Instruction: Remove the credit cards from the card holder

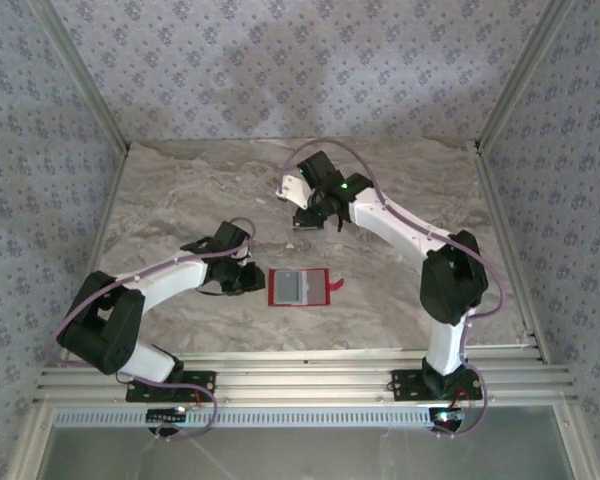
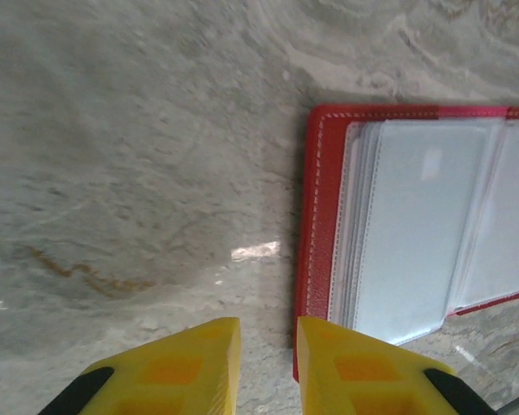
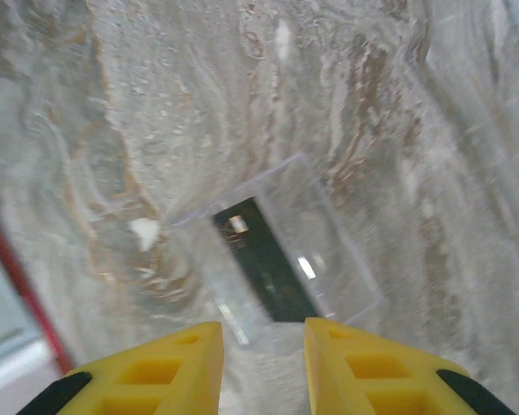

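The red card holder (image 1: 298, 287) lay open, pale pockets (image 2: 415, 225) up, at mid-frame in the top view on the surface (image 1: 180, 190), the left jaws narrowly parted and empty beside its left edge, the right jaws slightly wider and empty over a clear stand (image 3: 285, 251) higher in frame.

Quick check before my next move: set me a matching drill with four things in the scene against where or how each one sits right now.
Things:
1. card holder
2. clear plastic piece
3. left gripper
4. right gripper

States:
A. open, aimed at the clear plastic piece
B. lying open, pale pockets up
C. flat on the table, dark strip across it
D. open, beside the card holder's red edge

Pairs: 1-B, 2-C, 3-D, 4-A
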You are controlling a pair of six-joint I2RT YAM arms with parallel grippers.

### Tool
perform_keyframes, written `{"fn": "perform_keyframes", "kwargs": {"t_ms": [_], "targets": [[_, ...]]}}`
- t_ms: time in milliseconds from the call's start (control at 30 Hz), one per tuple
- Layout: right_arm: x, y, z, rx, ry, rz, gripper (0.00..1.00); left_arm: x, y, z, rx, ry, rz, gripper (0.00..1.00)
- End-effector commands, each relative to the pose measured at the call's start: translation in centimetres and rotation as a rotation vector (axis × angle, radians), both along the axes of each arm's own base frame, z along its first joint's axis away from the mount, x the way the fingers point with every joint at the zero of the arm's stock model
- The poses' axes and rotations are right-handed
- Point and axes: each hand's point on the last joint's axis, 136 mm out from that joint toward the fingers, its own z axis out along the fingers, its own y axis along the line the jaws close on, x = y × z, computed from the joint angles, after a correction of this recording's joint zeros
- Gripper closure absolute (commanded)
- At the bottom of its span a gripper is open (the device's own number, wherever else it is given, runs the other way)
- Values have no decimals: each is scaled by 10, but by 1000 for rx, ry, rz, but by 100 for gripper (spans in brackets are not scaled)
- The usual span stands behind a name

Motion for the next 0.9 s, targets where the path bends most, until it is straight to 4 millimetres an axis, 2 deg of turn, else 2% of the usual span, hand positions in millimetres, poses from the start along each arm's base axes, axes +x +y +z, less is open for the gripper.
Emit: {"fn": "perform_keyframes", "kwargs": {"t_ms": [0,200,400,433,467,500,633,867], "targets": [[-22,4,8,154,78,-147,68,3,-19,4,-23,-10,-56,77],[-65,-2,-1,203,140,-235,69,0,-29,-3,1,12,-74,81],[-84,-20,-4,275,155,-411,68,-1,-35,-1,4,8,-85,81],[-84,-20,1,304,154,-432,68,-2,-35,-1,4,7,-83,81],[-91,-25,-10,301,180,-458,68,-2,-35,-1,4,7,-80,81],[-95,-25,-11,320,197,-478,68,-3,-36,-2,0,8,-81,81],[-107,-17,-13,410,309,-570,68,-3,-36,0,-4,4,-76,81],[-134,17,-32,507,533,-629,67,7,-11,9,35,-28,-2,80]]}}
